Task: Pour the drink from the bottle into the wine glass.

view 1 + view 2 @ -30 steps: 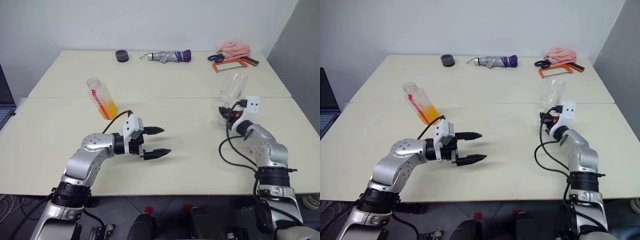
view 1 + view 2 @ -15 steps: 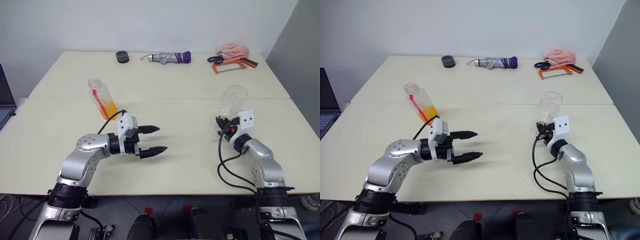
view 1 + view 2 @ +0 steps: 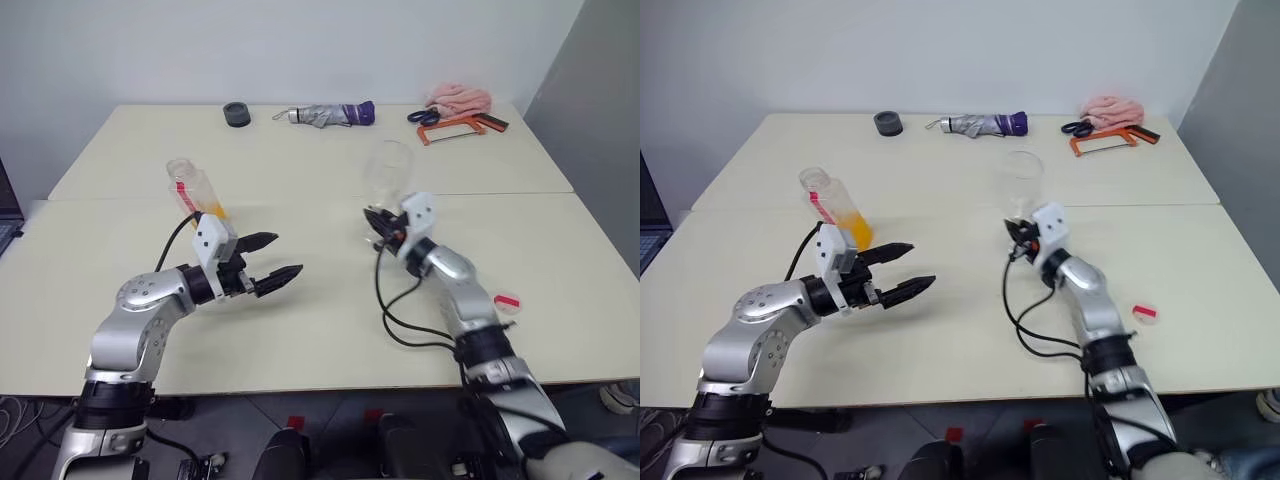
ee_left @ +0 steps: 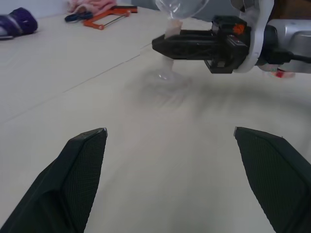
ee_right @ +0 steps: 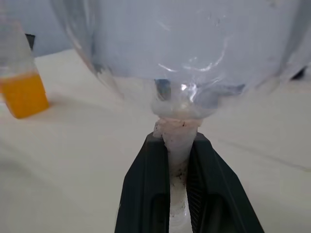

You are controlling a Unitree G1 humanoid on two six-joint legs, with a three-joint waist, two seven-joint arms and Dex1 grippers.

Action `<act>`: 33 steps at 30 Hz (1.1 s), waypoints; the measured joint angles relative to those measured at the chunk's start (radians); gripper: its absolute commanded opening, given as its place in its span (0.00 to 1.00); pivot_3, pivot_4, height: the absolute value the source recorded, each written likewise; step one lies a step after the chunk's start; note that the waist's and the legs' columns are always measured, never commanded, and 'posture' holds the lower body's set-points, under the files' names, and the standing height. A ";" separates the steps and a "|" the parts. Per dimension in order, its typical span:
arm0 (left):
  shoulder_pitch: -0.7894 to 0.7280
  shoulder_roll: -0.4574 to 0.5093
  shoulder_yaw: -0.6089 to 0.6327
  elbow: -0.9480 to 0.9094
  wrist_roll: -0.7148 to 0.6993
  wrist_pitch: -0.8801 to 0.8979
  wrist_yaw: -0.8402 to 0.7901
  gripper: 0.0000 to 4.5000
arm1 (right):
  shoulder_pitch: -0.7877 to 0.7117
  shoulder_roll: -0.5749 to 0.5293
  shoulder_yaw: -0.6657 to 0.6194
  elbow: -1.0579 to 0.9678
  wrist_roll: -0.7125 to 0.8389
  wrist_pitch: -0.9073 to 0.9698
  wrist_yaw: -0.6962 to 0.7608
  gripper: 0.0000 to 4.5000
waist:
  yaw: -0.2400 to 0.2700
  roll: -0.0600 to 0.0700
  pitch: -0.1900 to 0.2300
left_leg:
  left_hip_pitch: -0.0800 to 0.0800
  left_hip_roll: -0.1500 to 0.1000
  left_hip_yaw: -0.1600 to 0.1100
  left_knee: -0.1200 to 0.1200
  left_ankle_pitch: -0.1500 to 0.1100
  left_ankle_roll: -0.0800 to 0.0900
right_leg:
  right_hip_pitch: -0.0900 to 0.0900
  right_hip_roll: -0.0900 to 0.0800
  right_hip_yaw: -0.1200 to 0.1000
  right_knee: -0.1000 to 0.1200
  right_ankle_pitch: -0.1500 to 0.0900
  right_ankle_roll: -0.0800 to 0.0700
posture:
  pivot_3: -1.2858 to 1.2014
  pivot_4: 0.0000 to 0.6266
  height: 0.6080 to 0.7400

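Observation:
The bottle [image 3: 195,188] stands left of the table's middle, with the orange drink [image 3: 213,210] in its lower part. My left gripper [image 3: 283,255] hangs open just in front and to the right of it, nothing between its fingers. My right gripper [image 5: 177,141] is shut on the stem of the wine glass [image 3: 388,170], which stands about upright and empty near the table's middle. In the left wrist view, the glass's foot [image 4: 167,77] sits low by the tabletop; I cannot tell whether it touches. The bottle [image 5: 22,73] also appears beyond the glass in the right wrist view.
A small red cap-like piece [image 3: 508,302] lies on the table to the right of my right arm. Along the far edge are a black tape roll [image 3: 236,113], a folded umbrella [image 3: 325,114], scissors with an orange saw frame [image 3: 455,127] and a pink cloth [image 3: 460,98].
My right gripper has carried the wine glass leftward from the right side to near the table's middle, and the glass now stands straighter. The left gripper has drifted left, nearer the bottle.

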 measured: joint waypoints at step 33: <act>-0.021 0.002 0.066 -0.145 -0.047 0.072 0.141 1.00 | -0.045 0.025 0.001 0.330 -0.063 -0.198 0.143 0.99 | 0.007 0.000 0.000 | -0.003 -0.002 0.000 0.000 0.000 0.000 | -0.002 -0.002 0.000 0.000 0.000 0.000 | 0.52 0.24 1.00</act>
